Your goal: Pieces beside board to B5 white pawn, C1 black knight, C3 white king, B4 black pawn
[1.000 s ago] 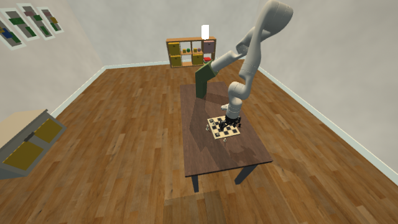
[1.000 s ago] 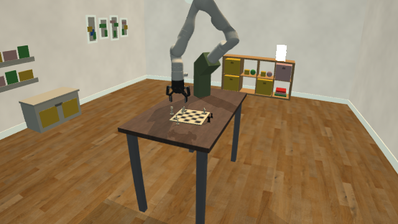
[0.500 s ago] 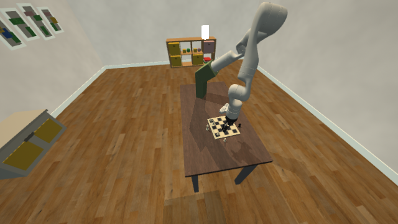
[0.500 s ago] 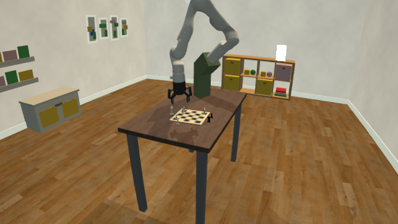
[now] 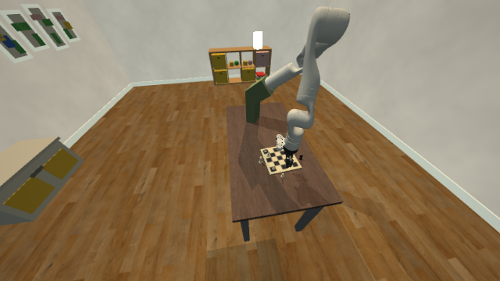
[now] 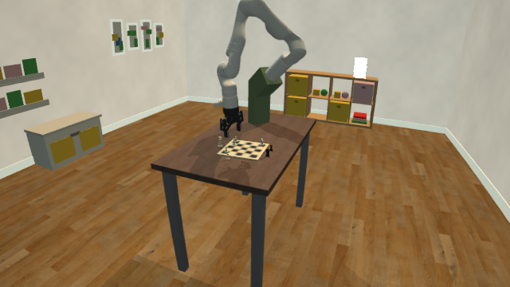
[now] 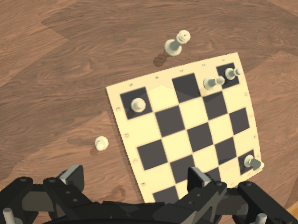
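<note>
Wood-grained tabletop (image 5: pixel 250 195) (image 6: pixel 199 159) (image 7: pixel 65 65) bears a flat, square checkered board (image 5: pixel 272 170) (image 6: pixel 255 158) (image 7: pixel 116 102).

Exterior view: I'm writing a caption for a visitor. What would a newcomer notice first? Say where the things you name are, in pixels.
Probably the big pale arm (image 5: pixel 308 74) (image 6: pixel 237 44), arching over the table (image 5: pixel 250 195) (image 6: pixel 179 159) with its open gripper (image 5: pixel 289 161) (image 6: pixel 232 129) (image 7: pixel 135 178) above the tabletop. Next, the small checkered chessboard (image 5: pixel 273 170) (image 6: pixel 255 158) (image 7: pixel 117 107) with pieces on and beside it.

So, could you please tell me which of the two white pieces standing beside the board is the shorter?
The white pawn: it is squat with a round head, while the white king stands plainly taller.
</note>
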Controlling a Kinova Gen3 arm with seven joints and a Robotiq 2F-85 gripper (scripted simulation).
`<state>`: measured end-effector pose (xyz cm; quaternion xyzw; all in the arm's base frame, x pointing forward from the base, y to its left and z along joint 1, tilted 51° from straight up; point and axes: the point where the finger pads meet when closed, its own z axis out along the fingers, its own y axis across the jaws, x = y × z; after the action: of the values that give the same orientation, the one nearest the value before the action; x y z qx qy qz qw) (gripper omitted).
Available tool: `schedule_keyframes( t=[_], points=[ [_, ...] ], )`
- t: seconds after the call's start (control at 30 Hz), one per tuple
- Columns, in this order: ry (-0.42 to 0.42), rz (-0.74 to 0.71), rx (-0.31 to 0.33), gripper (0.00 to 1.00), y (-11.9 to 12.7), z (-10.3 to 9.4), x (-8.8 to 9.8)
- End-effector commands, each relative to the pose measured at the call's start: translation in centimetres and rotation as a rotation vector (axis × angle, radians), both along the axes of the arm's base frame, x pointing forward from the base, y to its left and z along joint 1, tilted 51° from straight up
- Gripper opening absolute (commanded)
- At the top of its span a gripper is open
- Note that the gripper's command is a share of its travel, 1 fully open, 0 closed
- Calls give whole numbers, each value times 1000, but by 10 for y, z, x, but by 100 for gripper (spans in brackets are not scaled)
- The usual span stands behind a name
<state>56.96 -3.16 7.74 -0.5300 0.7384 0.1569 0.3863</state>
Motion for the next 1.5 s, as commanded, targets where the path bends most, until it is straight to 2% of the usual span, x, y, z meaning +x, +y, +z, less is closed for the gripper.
schedule_keyframes(
  t=[0.0, 0.03, 0.1, 0.6, 0.67, 0.9, 1.13, 1.23, 1.47],
  points=[
    [-111, 108, -56, 100, -2, -5, 0],
    [-146, 144, -78, 100, -1, -6, 0],
    [-146, 144, -78, 100, -1, -6, 0],
    [-659, 636, -421, 100, -1, -11, 12],
    [-659, 636, -421, 100, -1, -11, 12],
    [-854, 813, -565, 100, -4, -10, 21],
    [-1002, 946, -685, 100, -8, -9, 28],
    [-1018, 962, -699, 100, -9, -9, 29],
    [-1108, 1044, -779, 100, -12, -8, 34]
  ],
)
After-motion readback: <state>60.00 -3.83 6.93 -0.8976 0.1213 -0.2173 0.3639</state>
